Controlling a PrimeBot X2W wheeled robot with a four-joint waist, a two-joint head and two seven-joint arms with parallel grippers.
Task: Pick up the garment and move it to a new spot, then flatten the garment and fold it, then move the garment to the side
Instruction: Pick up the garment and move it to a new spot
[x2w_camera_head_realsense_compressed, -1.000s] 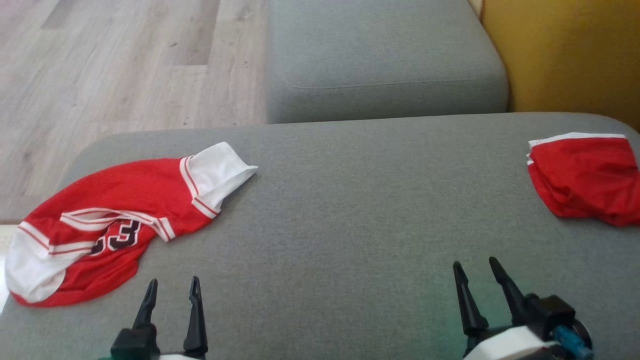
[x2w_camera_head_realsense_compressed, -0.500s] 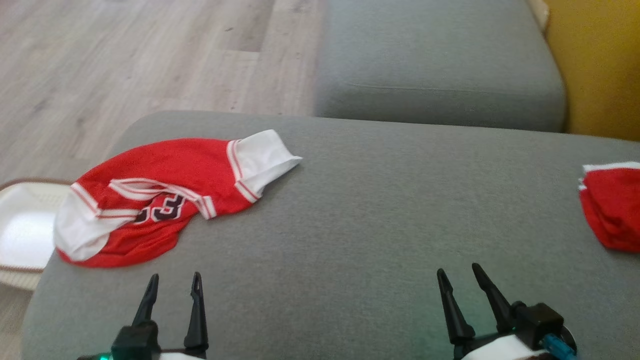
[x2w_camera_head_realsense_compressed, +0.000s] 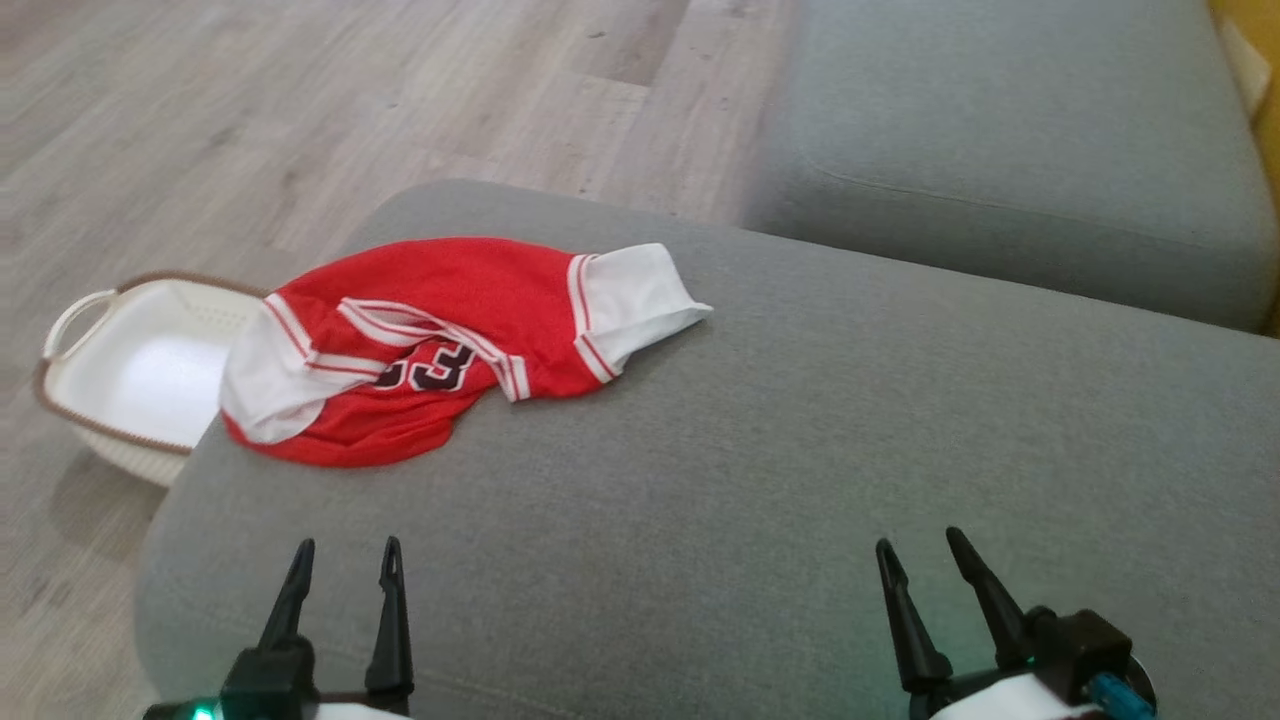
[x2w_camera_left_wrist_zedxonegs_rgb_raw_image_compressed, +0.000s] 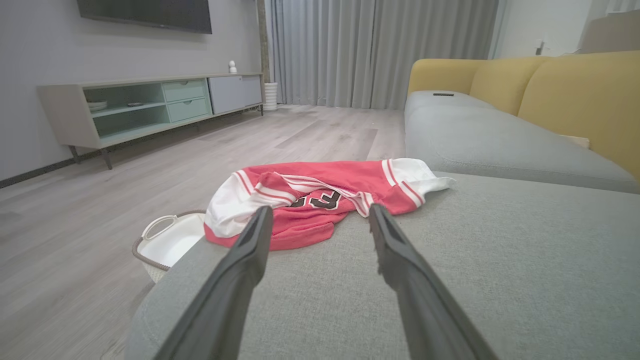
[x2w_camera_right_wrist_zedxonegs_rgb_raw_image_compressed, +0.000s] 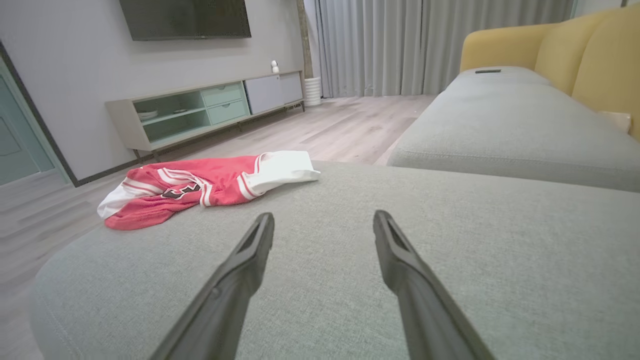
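On the far left part of the grey upholstered seat (x2w_camera_head_realsense_compressed: 760, 480) lies the garment (x2w_camera_head_realsense_compressed: 440, 310), crumpled. It is a red mesh jersey with white sleeves edged in thin red-and-white stripes. One white sleeve sticks out fairly flat toward the seat's middle, and the other white end reaches the seat's rounded left edge. Dark numerals with a white outline show on a fold, but creases cut them off, so I read them only perhaps as 33. Just beside the garment, down on the pale wood-plank floor (x2w_camera_head_realsense_compressed: 300, 110), stands a white basket (x2w_camera_head_realsense_compressed: 125, 455) with a brown woven rim and a loop handle. Another grey cushion (x2w_camera_head_realsense_compressed: 1000, 150) lies beyond the seat. My left claw (x2w_camera_head_realsense_compressed: 348, 545) and right claw (x2w_camera_head_realsense_compressed: 920, 540) hover over the seat's near side. Each has its two dark tapered fingers spread wide, holding nothing, apart from the garment.
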